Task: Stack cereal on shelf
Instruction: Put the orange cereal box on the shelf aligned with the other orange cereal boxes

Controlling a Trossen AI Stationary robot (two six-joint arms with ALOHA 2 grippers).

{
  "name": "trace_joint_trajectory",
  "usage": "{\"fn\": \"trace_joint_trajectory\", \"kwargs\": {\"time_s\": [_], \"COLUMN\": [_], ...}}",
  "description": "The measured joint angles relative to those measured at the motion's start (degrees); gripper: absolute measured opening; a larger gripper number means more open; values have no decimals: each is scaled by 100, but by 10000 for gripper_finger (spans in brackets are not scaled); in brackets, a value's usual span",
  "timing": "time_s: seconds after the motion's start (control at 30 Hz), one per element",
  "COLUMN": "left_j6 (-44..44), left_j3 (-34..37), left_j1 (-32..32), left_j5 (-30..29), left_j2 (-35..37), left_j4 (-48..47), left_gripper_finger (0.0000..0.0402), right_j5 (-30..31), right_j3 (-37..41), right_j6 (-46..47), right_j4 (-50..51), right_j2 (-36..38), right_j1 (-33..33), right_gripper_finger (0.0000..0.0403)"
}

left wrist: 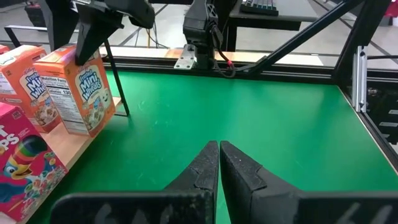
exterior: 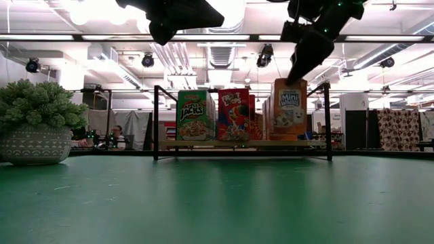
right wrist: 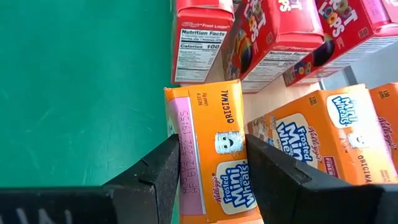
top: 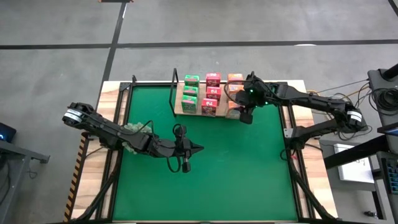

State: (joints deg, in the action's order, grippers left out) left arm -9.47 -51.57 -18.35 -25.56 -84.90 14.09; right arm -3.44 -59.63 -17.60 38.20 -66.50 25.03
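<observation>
The shelf (top: 205,111) is a light wooden board with black wire ends at the mat's far side. It carries a green (exterior: 195,115), a pink-red (exterior: 234,114) and an orange row of cereal boxes. My right gripper (right wrist: 211,143) is shut on the nearest orange box (top: 235,111) at the near end of the orange row. My left gripper (left wrist: 219,149) is shut and empty. It hovers over the middle of the mat (top: 198,148), nearer than the shelf. My right gripper pinches the orange box (right wrist: 214,168) between its two fingers (right wrist: 163,171), one on each broad side, at the box's upper end (exterior: 293,83). The fingers come from above, slanting down from the table's right. The box stands about upright with its bottom (left wrist: 79,132) at the shelf board.
A grey-green spiky plant in a patterned pot (exterior: 37,129) stands on the mat's left part, below my left arm (top: 134,134). The green mat (top: 236,174) is bare nearer than the shelf. Black frame bars (top: 292,162) run along the table's sides.
</observation>
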Motion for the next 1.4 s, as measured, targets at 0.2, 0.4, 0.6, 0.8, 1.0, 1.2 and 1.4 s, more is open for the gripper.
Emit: {"fn": "trace_joint_trajectory", "kwargs": {"time_s": [0.2, 0.4, 0.6, 0.8, 1.0, 1.2, 1.4], "left_j6": [3, 2, 5, 93, 109, 114, 133], "left_j3": [0, 0, 0, 0, 0, 0, 0], "left_j1": [1, 0, 0, 2, 2, 2, 2], "left_j5": [0, 0, -2, -50, -94, -96, -98], "left_j2": [0, 0, 0, 0, 0, 0, 0], "left_j4": [2, 4, 4, 7, 11, 11, 11], "left_gripper_finger": [0, 0, 0, 0, 0, 0, 0], "right_j5": [38, 46, 42, 55, 66, 200, 212], "right_j3": [62, 93, 95, 94, 93, 93, 93], "right_j6": [-51, -132, -233, -313, -316, -302, -302], "right_j4": [-140, -254, -269, -278, -315, -345, -418], "right_j2": [-44, -205, -260, -262, -267, -269, -269], "right_j1": [15, 140, 237, 276, 276, 276, 276], "right_gripper_finger": [160, 160, 160, 160, 163, 196, 221]}}
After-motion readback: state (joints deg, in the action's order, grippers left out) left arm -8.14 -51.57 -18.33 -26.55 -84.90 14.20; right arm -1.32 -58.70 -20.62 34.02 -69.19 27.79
